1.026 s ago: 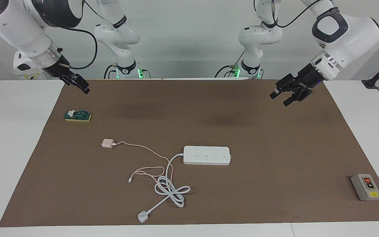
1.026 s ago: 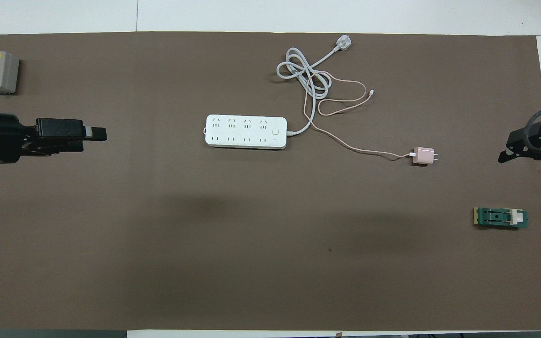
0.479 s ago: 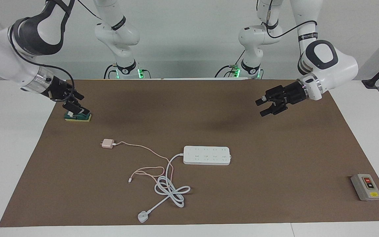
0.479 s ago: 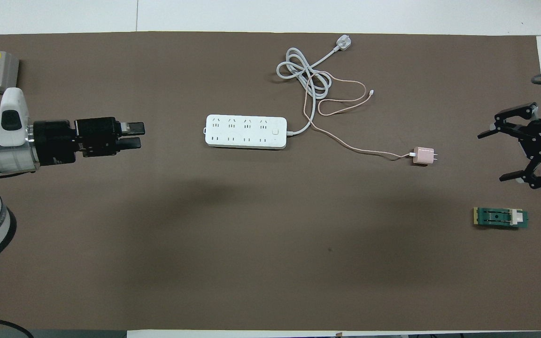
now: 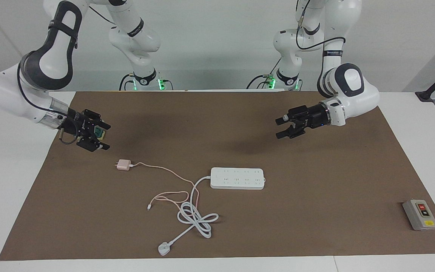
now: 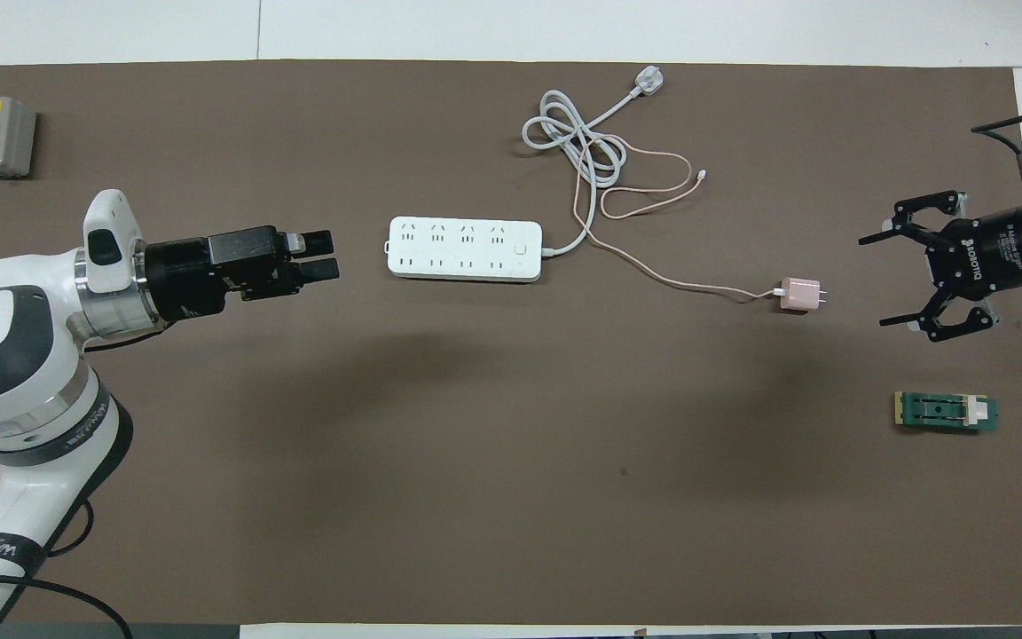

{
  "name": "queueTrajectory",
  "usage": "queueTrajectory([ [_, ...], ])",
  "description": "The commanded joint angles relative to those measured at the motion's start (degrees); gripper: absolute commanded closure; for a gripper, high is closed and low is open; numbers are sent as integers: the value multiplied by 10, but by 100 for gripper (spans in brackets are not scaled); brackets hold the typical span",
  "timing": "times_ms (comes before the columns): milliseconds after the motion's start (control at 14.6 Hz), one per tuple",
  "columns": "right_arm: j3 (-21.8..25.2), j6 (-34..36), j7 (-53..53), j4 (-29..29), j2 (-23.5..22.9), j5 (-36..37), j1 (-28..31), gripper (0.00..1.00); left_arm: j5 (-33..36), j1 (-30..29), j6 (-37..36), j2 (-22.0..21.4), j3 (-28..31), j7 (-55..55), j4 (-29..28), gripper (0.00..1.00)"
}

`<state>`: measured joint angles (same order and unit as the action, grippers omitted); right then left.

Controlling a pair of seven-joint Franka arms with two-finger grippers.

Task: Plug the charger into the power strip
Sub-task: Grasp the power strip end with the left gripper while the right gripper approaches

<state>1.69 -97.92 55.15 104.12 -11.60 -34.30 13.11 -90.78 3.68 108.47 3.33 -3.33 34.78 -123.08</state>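
A brown mat (image 5: pixel 315 211) covers the white table (image 5: pixel 10 181) almost edge to edge, with pale wall at the top of the facing view.

The left gripper (image 5: pixel 282 127) (image 6: pixel 323 256) hangs in the upper right of the facing view, jaws spread wide, holding and touching nothing. The right gripper (image 5: pixel 102 136) (image 6: pixel 885 280) hangs at the upper left of that view, jaws also wide apart and empty; it partly hides the green block (image 6: pixel 947 412) lying near the mat's edge.

Bare mat fills the whole strip along the top of the facing view between the two grippers, and most of its right half up to the grey button box (image 5: pixel 420 214) at the lower right corner.

The power strip (image 5: pixel 237 178) (image 6: pixel 464 248) lies flat at centre frame, below the left gripper and clear of it. The charger (image 5: pixel 123 165) (image 6: pixel 798 295) rests on the mat just below the right gripper, untouched; its pink cable (image 5: pixel 172 174) trails toward the strip and crosses the coiled white cord (image 5: pixel 196 217), which ends in a white plug (image 5: pixel 163 248) near the bottom edge.
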Motion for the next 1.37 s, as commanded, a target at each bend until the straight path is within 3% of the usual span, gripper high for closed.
queueTrajectory([
  [0,-5,-14,3,13,-31,-38,13,0,-57,26,-2,34,6,71,0,0],
  [137,-5,-13,-2,11,-55,-43,16,0,-78,34,-10,80,5,160,29,0],
  [410,-5,-24,-50,13,-94,-69,17,0,-73,62,43,98,6,197,69,0],
  [616,-5,-53,-102,25,-119,-70,38,0,-90,84,43,100,4,196,71,0],
  [889,-5,-101,-102,59,-117,-125,37,0,-153,82,-47,130,4,191,83,0],
  [1094,-5,-106,-104,60,-120,-132,33,0,-157,84,-55,136,4,104,81,0],
  [1300,-5,-118,-126,66,-125,-132,30,0,-152,89,-31,139,4,105,84,0],
])
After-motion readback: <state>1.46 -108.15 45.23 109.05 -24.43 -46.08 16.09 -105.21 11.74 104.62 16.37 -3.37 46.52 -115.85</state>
